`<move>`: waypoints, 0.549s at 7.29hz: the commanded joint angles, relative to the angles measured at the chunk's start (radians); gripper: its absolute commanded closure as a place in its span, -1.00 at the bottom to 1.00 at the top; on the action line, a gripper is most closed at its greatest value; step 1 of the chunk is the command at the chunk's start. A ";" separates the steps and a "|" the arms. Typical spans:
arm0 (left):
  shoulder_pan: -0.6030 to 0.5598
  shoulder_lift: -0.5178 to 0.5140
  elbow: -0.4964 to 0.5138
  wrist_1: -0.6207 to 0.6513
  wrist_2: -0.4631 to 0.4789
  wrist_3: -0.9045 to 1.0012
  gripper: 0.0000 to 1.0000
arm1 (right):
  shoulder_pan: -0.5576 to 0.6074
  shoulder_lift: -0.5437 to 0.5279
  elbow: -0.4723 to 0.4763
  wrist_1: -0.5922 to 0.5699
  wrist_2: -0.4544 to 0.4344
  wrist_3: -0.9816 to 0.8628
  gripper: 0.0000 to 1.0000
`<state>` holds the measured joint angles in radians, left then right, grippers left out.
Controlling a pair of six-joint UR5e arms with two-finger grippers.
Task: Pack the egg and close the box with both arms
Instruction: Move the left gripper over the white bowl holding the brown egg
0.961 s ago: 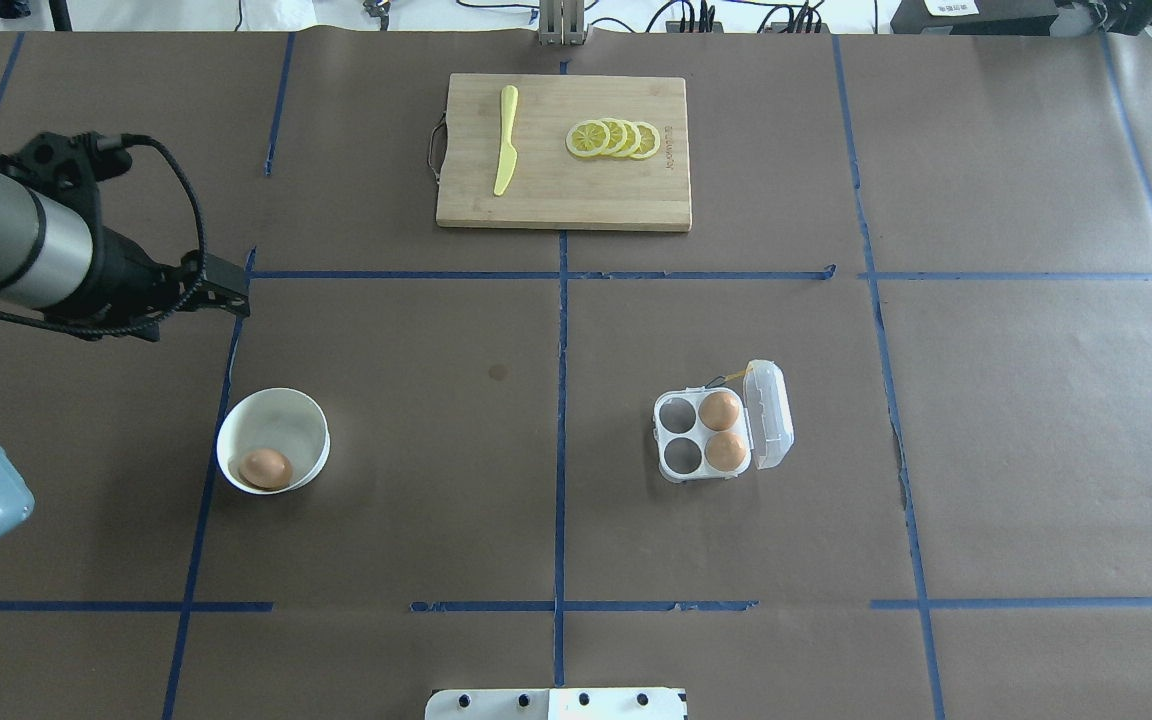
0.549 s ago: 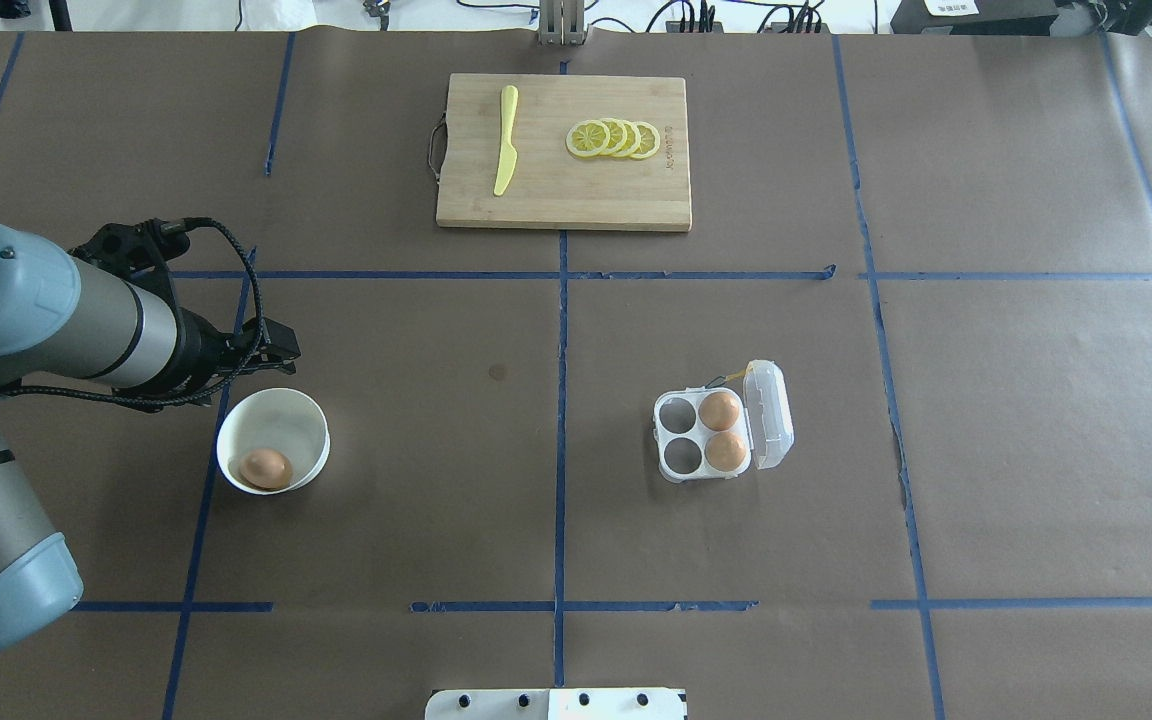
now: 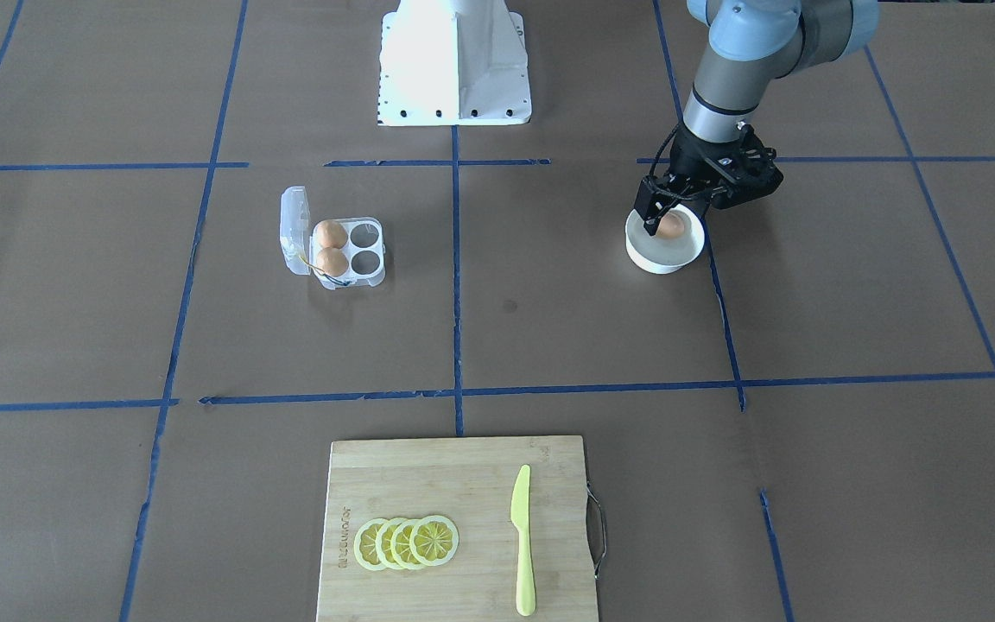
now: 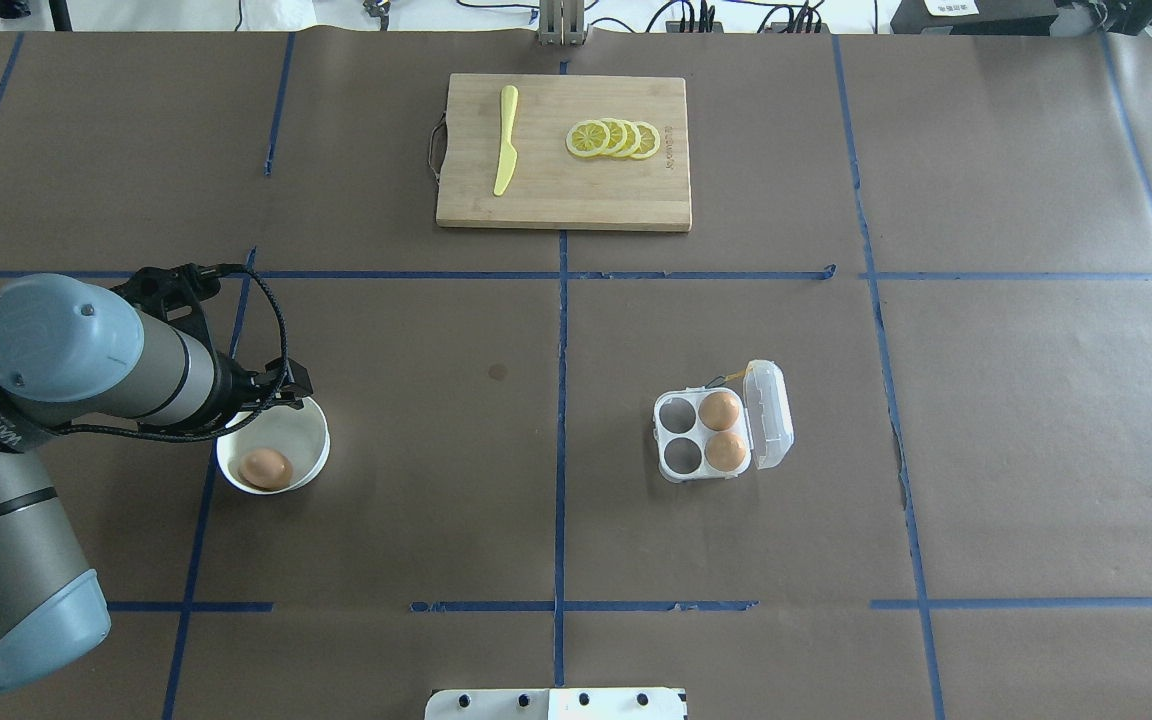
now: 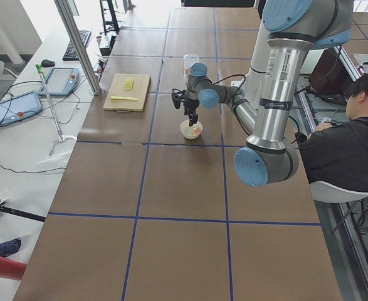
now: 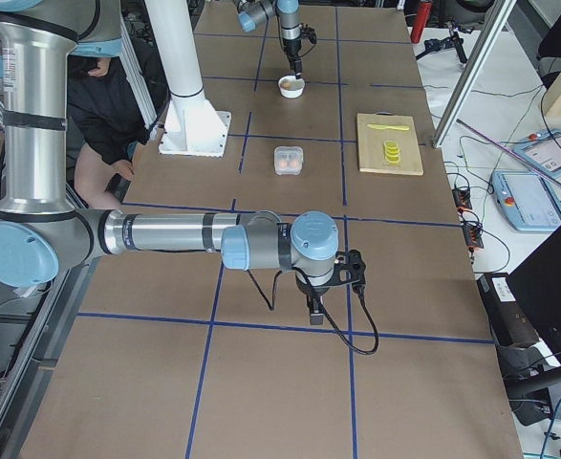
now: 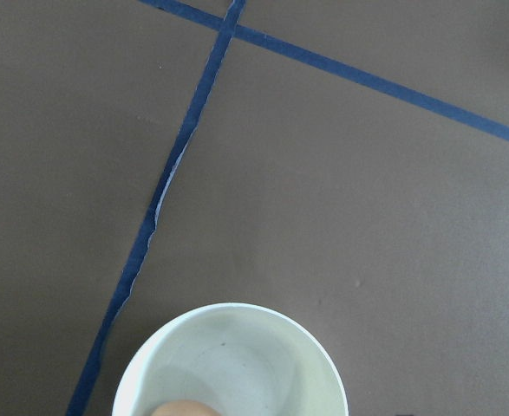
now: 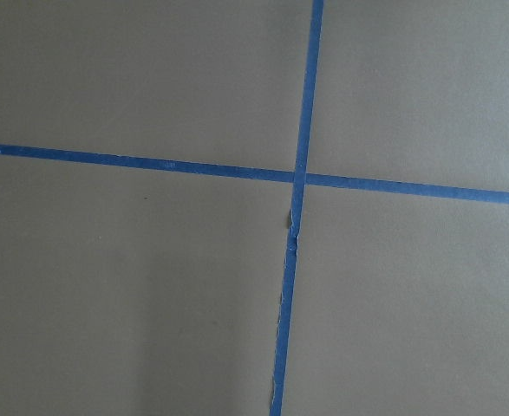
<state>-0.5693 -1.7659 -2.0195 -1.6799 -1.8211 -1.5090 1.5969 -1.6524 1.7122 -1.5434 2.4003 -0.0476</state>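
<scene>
The left gripper (image 3: 668,210), fingers (image 3: 649,206) spread, is hovering over the white bowl (image 3: 666,263) holding the egg (image 3: 672,225); the right gripper (image 6: 315,304) is empty, but whether it is open or closed I cannot tell.

In your left wrist view the bottom edge cuts off the white bowl (image 7: 233,306), and only a sliver of the egg (image 7: 180,407) shows there. From overhead, the left arm (image 4: 86,360) runs off the frame's left edge, and its wrist covers the fingertips of the left gripper (image 4: 290,384) and the bowl's upper-left rim. The right gripper (image 6: 315,304) shows only in the right-side view, lower middle, and you cannot tell whether its jaws are open or closed. There the box (image 6: 289,159) is a small blur, and you cannot make out its cells.
</scene>
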 commanded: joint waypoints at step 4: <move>0.031 -0.006 0.028 0.013 0.022 0.004 -0.55 | 0.000 0.000 -0.002 0.000 0.000 0.000 -1.00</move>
<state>-0.5497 -1.7704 -1.9930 -1.6676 -1.7999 -1.5052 1.5969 -1.6521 1.7115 -1.5437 2.4007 -0.0475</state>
